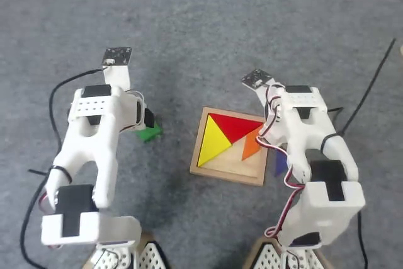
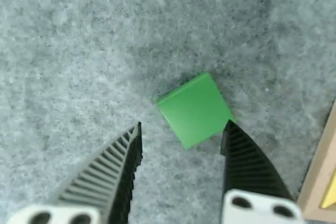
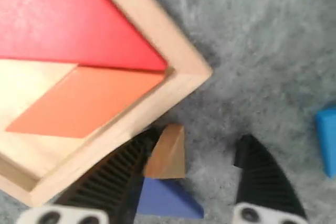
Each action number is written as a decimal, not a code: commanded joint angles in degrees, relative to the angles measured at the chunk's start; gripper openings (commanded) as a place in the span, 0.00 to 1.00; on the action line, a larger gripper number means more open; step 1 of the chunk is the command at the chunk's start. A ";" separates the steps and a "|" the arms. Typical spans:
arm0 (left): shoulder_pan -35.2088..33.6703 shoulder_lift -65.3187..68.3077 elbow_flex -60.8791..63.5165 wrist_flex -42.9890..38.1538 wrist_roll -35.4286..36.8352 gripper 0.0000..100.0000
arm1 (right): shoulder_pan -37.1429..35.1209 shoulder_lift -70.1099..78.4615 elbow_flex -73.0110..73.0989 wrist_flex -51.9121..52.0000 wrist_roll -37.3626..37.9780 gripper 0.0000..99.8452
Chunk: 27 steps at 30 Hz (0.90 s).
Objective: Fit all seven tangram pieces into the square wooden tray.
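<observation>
The square wooden tray (image 1: 203, 131) holds a red triangle (image 1: 236, 125), a yellow triangle (image 1: 213, 143) and an orange piece (image 1: 250, 148). A green square (image 1: 149, 133) lies on the carpet left of the tray. My left gripper (image 2: 182, 127) hangs open just above it, a finger on either side of the green square (image 2: 195, 109). My right gripper (image 3: 199, 140) is open beside the tray's corner (image 3: 178, 85). A tan-brown triangle (image 3: 167, 153) lies against one of its fingers, with a blue triangle (image 3: 165, 198) beside it. The right arm (image 1: 302, 130) covers the tray's right edge.
A light blue piece (image 3: 326, 140) lies on the grey carpet a little beyond the right gripper's other finger. A dark blue piece (image 1: 279, 163) peeks out under the right arm. Bare tray floor (image 1: 233, 163) shows along the near side. Open carpet (image 1: 189, 48) stretches behind the tray.
</observation>
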 commanded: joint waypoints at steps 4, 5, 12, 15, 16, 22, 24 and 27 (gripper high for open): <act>-0.44 -3.16 -0.22 -0.79 -0.44 0.24 | -0.48 0.04 0.00 -0.13 0.18 0.01; -0.44 -3.16 -0.22 -0.79 -0.44 0.24 | -0.48 -0.04 -0.18 0.04 -0.35 0.01; -0.44 -2.99 -0.13 -0.88 -0.44 0.24 | 1.19 -0.22 -6.59 5.93 -7.03 0.01; -0.35 -2.81 -0.13 -0.88 -0.44 0.24 | 3.03 -0.22 -14.77 14.46 -8.35 0.01; -0.35 -2.90 -0.13 -0.88 -0.44 0.24 | 3.12 -0.22 -17.67 17.19 -8.35 0.01; -0.35 -3.08 -0.22 -0.88 -0.44 0.24 | -6.37 -0.22 -28.92 29.23 -8.70 0.01; -0.35 -3.16 -0.04 -1.49 -0.44 0.24 | -12.26 -0.22 -30.68 31.96 -9.32 0.01; -0.35 -2.81 0.04 -2.02 -0.44 0.24 | -21.14 0.22 -31.38 33.01 -14.15 0.01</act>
